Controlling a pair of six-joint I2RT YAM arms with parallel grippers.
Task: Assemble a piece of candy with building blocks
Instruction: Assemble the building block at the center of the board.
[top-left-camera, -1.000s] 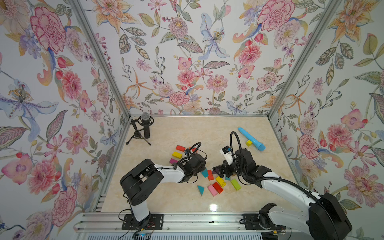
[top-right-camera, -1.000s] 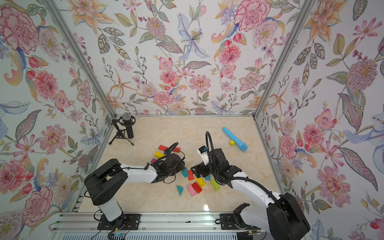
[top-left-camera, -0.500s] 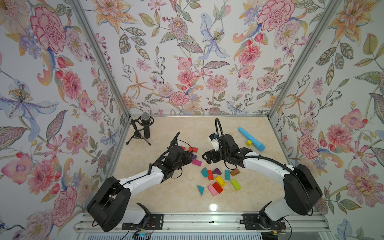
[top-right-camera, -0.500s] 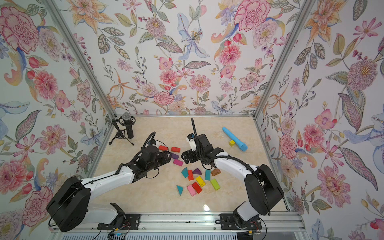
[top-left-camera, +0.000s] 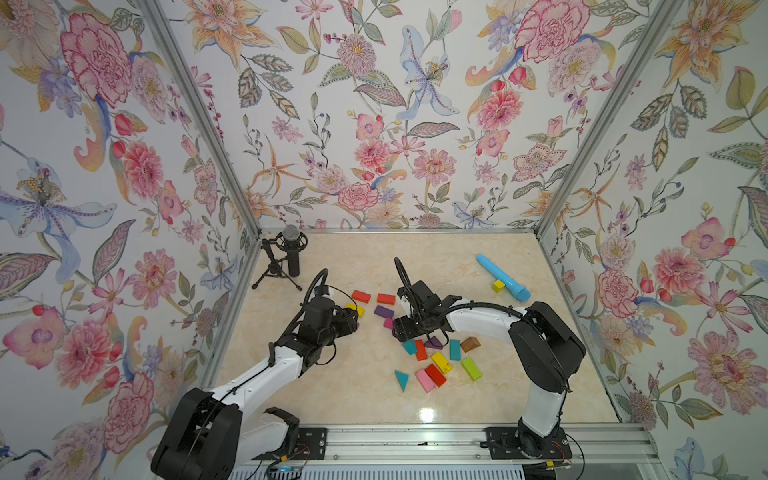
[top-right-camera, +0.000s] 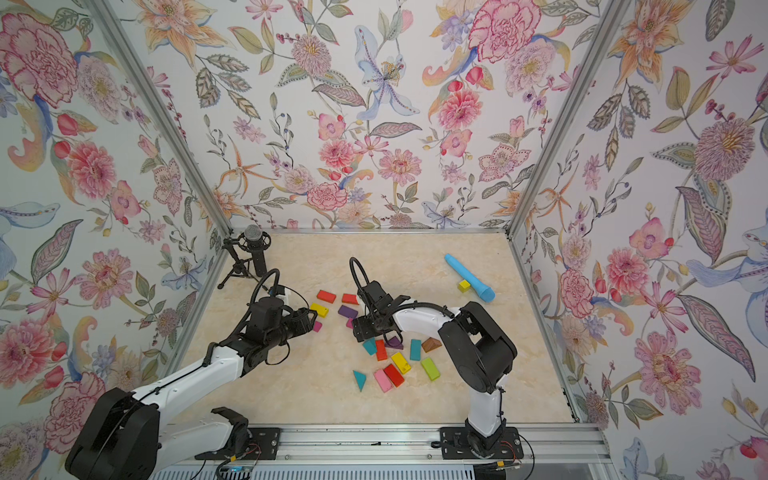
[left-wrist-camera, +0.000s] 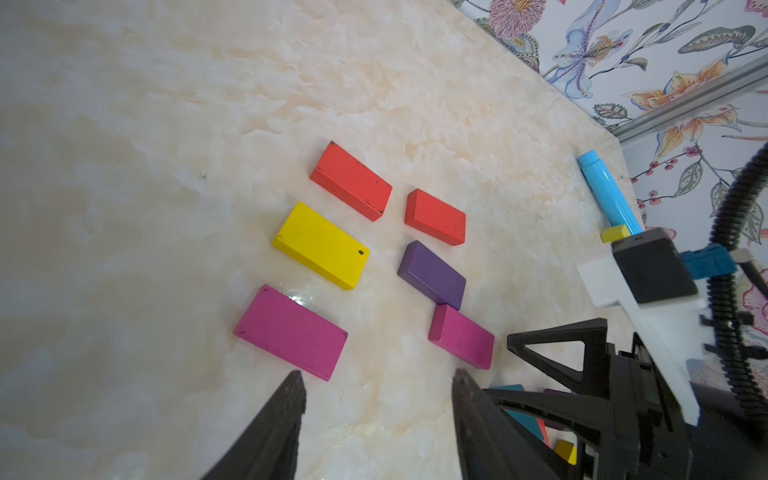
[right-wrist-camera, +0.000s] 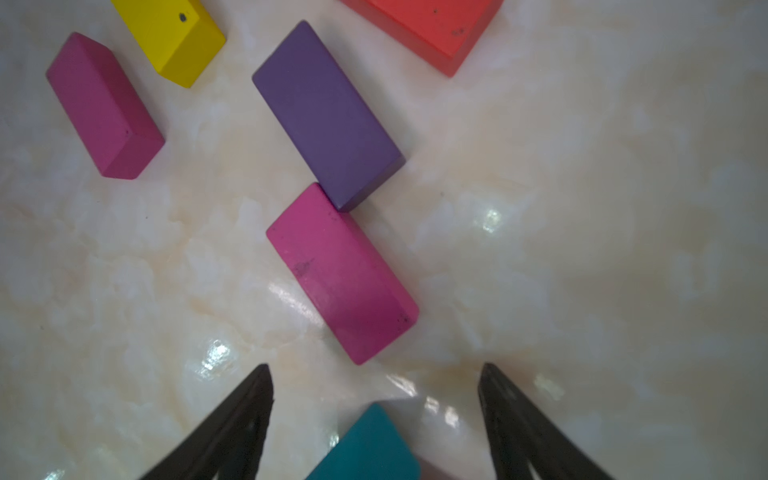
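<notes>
The left gripper (left-wrist-camera: 376, 374) is spread and empty just short of a flat magenta wooden brick (left-wrist-camera: 291, 332); the right gripper (right-wrist-camera: 376, 368), also spread and empty, faces a second magenta brick (right-wrist-camera: 340, 274) whose corner touches a flat purple wooden brick (right-wrist-camera: 326, 112). These lie near the middle of the marbled desk (top-left-camera: 353, 395), and a loose cluster of other coloured wooden blocks (top-left-camera: 441, 362) lies nearer its front edge.
</notes>
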